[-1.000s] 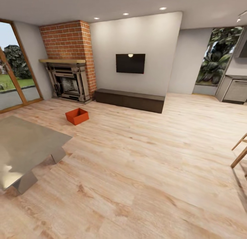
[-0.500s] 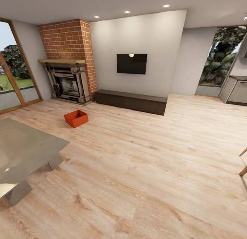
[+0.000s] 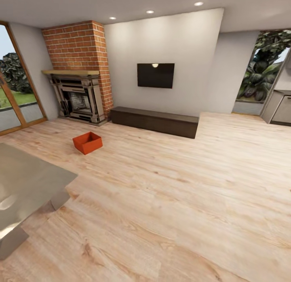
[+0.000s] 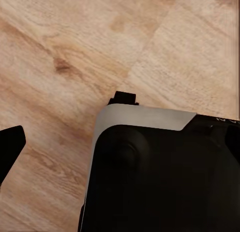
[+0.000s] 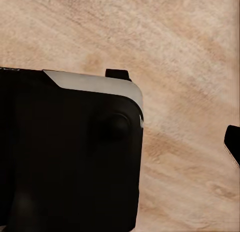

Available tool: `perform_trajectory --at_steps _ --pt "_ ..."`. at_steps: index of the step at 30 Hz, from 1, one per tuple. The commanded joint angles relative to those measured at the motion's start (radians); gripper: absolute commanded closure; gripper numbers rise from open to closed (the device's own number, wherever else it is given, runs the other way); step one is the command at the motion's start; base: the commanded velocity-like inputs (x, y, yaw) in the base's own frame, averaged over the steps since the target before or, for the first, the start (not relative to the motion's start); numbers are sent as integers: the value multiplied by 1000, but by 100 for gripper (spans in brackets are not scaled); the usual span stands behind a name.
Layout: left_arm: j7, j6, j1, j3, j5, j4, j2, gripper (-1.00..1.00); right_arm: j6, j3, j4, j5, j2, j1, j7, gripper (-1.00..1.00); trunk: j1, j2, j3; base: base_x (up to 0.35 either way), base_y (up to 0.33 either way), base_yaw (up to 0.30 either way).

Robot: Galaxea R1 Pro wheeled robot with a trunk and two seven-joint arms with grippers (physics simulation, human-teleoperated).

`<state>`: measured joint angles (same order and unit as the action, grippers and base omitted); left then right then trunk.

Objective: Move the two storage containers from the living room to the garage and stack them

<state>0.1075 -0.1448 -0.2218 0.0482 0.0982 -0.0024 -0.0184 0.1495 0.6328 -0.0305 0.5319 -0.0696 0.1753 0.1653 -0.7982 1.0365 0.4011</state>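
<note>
A: Biggest first. Living room, light plank floor [image 3: 169, 193] taking most of the head view — wide open through the middle and off to the right.

B: Then the grey wall with the TV [image 3: 155, 75], low dark bench [image 3: 155, 121] along its foot, brick fireplace [image 3: 79, 72] at left, glass door at far left. Glass table [image 3: 24, 185] cuts in at lower left.

A: Task thing?

B: One bin [image 3: 87, 142] — orange-red, open top up, on the planks in front of the fireplace, between table and bench, touching neither. Second bin, can't place it from here. Garage not seen.

A: Claws?

B: Wrist views look down on planks past a black and silver housing. A dark tip at the frame edge in each, but can't tell if either claw is wide or narrow. Nothing seen held.

A: Risks?

B: My read: the table corner sits near the straight line to the bin, so cutting left could clip the base on it. Glass edges are hard to judge. The bin is low with thin walls, so a bad reach could shove or tip it.

A: Room?

B: Best lane is mid-floor, coming at the bin from its right. Bench and hearth bound the far side, with a floor gap before both.
</note>
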Motion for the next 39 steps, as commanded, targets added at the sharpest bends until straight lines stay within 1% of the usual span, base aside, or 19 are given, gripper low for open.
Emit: perform_trajectory --at_steps 1,39 --pt "0 -4 -1 4 8 1 0 -100 5 8 -3 9 -1 1 0 -100 -1 1 1 323 0 0" --pt "0 -4 -1 4 8 1 -1 -100 5 8 -3 10 -1 1 0 -100 -1 1 1 323 0 0"
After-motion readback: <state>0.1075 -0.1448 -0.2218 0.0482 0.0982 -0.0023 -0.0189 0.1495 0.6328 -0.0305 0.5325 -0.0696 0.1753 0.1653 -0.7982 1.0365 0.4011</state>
